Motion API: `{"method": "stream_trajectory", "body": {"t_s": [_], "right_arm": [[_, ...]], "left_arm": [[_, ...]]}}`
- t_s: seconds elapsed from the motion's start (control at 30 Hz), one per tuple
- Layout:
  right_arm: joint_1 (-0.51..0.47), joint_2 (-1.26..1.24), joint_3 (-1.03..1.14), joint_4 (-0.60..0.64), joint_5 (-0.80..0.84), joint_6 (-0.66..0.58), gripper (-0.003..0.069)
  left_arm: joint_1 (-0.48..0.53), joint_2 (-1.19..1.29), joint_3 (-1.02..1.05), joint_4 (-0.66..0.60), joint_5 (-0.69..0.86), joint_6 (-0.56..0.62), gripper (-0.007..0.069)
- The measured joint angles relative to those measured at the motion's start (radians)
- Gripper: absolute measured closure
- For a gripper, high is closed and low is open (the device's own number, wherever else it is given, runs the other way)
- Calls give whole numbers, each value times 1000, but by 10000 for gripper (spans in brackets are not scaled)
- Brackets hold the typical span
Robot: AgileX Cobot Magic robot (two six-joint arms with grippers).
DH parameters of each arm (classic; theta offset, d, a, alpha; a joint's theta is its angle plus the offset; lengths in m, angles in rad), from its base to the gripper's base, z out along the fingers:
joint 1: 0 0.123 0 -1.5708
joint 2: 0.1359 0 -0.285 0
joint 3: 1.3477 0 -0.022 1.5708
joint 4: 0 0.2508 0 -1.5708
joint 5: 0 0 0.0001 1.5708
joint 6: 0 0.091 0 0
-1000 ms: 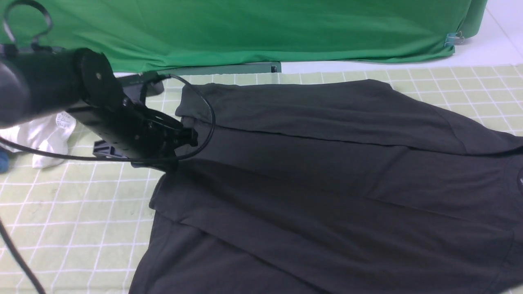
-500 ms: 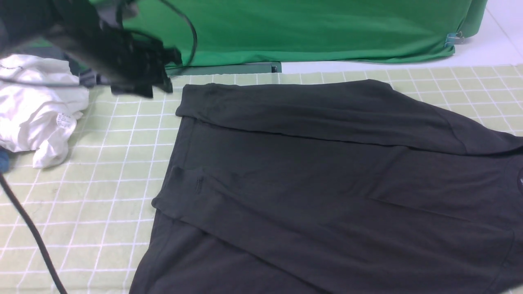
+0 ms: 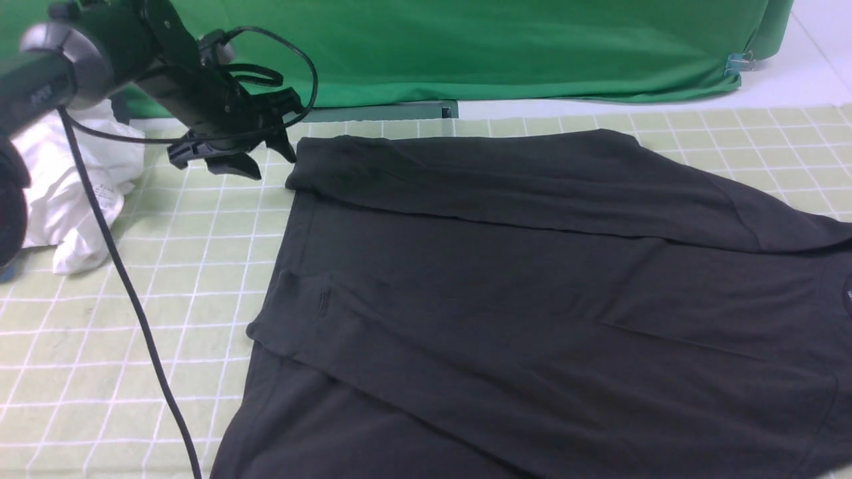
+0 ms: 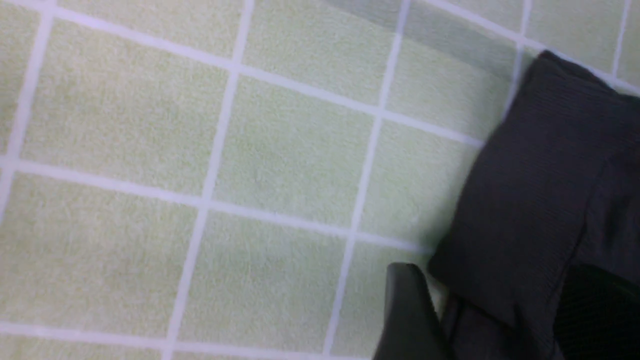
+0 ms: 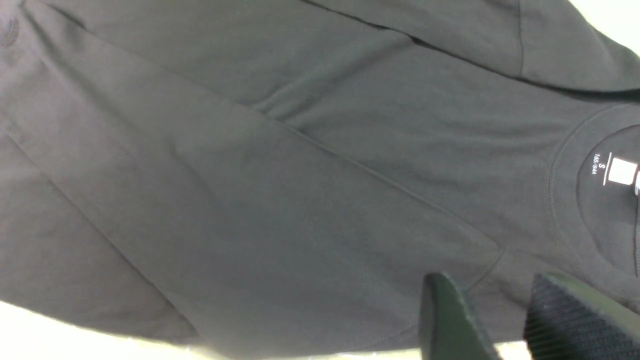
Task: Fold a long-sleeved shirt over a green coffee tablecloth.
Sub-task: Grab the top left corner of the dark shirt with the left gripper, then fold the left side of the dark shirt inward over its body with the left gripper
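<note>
Green coffee tablecloth (image 3: 133,299) carries long-sleeved shirt (image 3: 532,279) flat, centre to right. Left gripper (image 3: 274,166) has dropped near sleeve (image 3: 466,359) across the body and sits at the far-left corner, fingers open. Right gripper (image 5: 492,277): fingers apart, empty. Sleeve fold looks done.

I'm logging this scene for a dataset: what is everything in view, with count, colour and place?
Black long-sleeved shirt: one, black, spread across the tablecloth.
Pale yellow-green grid-lined tablecloth: one, white-lined green, under the shirt.
Plain deep-green fabric: one, deep green, far edge.
Crumpled white garment: one, white, far left.
Small binder clip: one, bluish, green fabric's right corner.
Left gripper: one, black, fingers apart, beside shirt's far-left corner.
Right gripper: one, black, fingers apart, above the shirt.
</note>
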Motion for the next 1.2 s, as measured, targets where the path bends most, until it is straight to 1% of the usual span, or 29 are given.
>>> {"method": "stream_trajectory", "body": {"t_s": [0.17, 0.33, 0.4, 0.47, 0.63, 0.7, 0.73, 0.77, 0.8, 0.83, 0.9, 1.0, 1.2], "right_arm": [[0, 0, 0, 0, 0, 0, 421], [0, 0, 0, 0, -33, 0, 421], [0, 0, 0, 0, -47, 0, 421], [0, 0, 0, 0, -51, 0, 421], [0, 0, 0, 0, -55, 0, 421], [0, 0, 0, 0, -56, 0, 421], [0, 0, 0, 0, -57, 0, 421], [0, 0, 0, 0, -57, 0, 421], [0, 0, 0, 0, -57, 0, 421], [0, 0, 0, 0, -57, 0, 421], [0, 0, 0, 0, -57, 0, 421], [0, 0, 0, 0, -57, 0, 421], [0, 0, 0, 0, -58, 0, 421]], "left_arm": [[7, 52, -10, -78, -13, 15, 232], [7, 76, -18, -196, -53, 57, 232], [7, 84, -18, -228, -67, 67, 235], [7, 84, -18, -235, -70, 67, 242], [7, 87, -18, -246, -81, 92, 375], [7, 87, -18, -249, -87, 93, 469], [7, 87, -22, -258, -87, 93, 529], [10, 87, -28, -270, -86, 93, 564], [15, 87, -34, -284, -83, 93, 580], [16, 86, -36, -293, -82, 93, 585], [34, 70, -78, -353, -58, 94, 591], [46, 42, -142, -375, -7, 95, 591], [55, -6, -267, -388, 207, 95, 591]]}}
